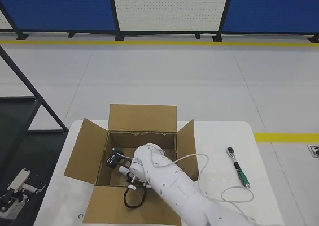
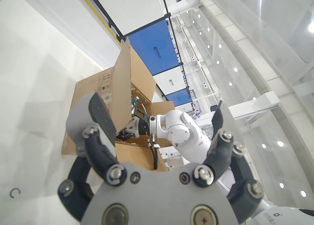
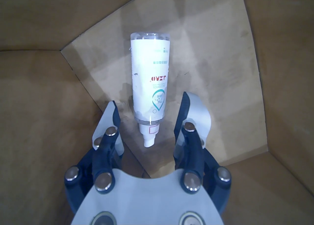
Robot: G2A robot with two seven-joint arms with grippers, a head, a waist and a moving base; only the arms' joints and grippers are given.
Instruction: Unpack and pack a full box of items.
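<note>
Cardboard box [image 1: 142,117] holds one bottle [image 3: 149,76], one ratchet [image 1: 238,168] lies outside, left gripper [image 2: 158,100] and right gripper [image 3: 149,99] jaws wide.

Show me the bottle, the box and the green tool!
bottle [image 3: 149,81]: right wrist view, on its white label.
box [image 1: 142,117]: top view, on its far flap.
green tool [image 1: 240,171]: top view, on its green handle.
</note>
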